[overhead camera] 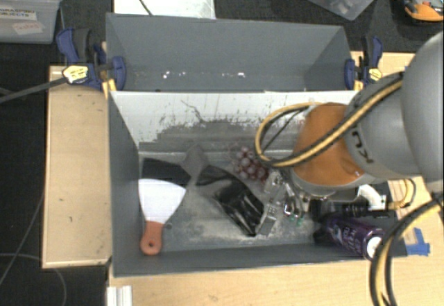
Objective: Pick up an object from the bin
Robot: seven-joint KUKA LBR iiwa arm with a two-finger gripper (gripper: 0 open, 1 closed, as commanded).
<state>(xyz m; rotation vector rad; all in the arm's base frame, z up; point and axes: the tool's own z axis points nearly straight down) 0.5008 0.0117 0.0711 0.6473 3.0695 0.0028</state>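
Down in the grey bin (125, 180), the arm (395, 117) with its orange cover (326, 152) reaches over the right side. A white scraper with an orange handle (157, 206) lies in the front-left corner and a purple bottle (345, 235) in the front-right. The gripper (275, 214) hangs at the right end of a flat black thing (238, 207) by the middle of the front wall; whether it is wide or narrow I cannot tell. A dark red grape-like cluster (250, 162) sits behind, toward the back wall.
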